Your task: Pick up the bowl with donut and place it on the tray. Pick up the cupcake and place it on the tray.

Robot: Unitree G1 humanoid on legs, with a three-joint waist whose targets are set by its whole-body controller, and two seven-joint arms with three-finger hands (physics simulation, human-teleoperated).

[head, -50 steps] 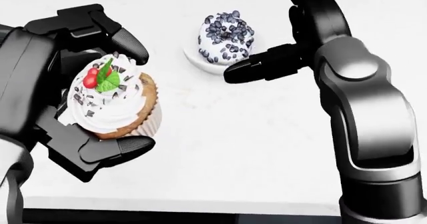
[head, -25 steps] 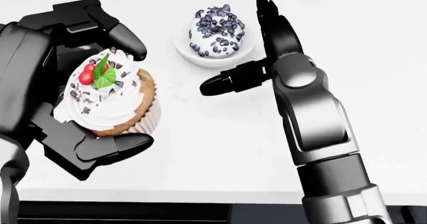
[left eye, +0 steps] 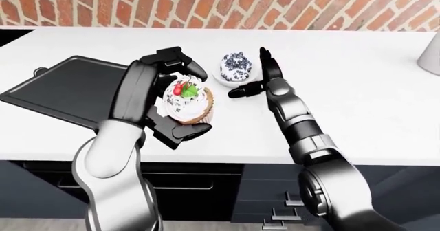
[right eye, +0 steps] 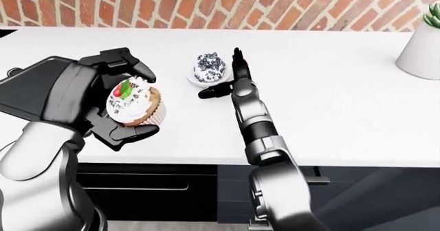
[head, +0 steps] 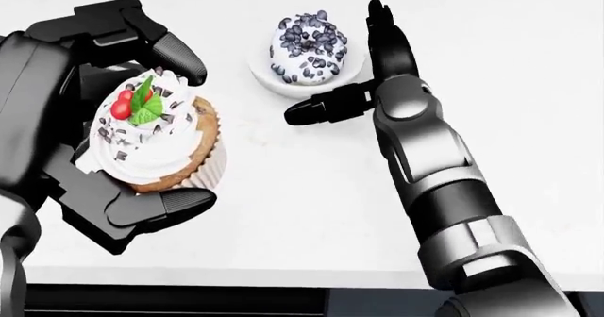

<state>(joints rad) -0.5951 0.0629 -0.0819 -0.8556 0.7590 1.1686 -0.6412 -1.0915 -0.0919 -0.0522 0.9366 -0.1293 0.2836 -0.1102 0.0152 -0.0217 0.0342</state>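
My left hand (head: 156, 129) is shut on the cupcake (head: 156, 143), which has white frosting, chocolate flakes, red berries and a green leaf; I hold it above the white counter. The white bowl (head: 269, 73) with the sprinkled donut (head: 306, 47) sits on the counter at the top middle of the head view. My right hand (head: 354, 62) is open right beside the bowl's right side, fingers (head: 382, 30) upright, thumb (head: 321, 108) stretched under the bowl's lower edge. The black tray (left eye: 68, 86) lies at the left in the left-eye view.
A brick wall (left eye: 275, 4) runs behind the white counter (left eye: 371, 102). A white plant pot (right eye: 423, 45) stands at the far right. Dark cabinet fronts with drawers (left eye: 199, 184) lie under the counter edge.
My right hand has moved left and its arm has swung in toward the bowl, fingers now upright beside it. The view shifted slightly. The left hand still holds the cupcake.
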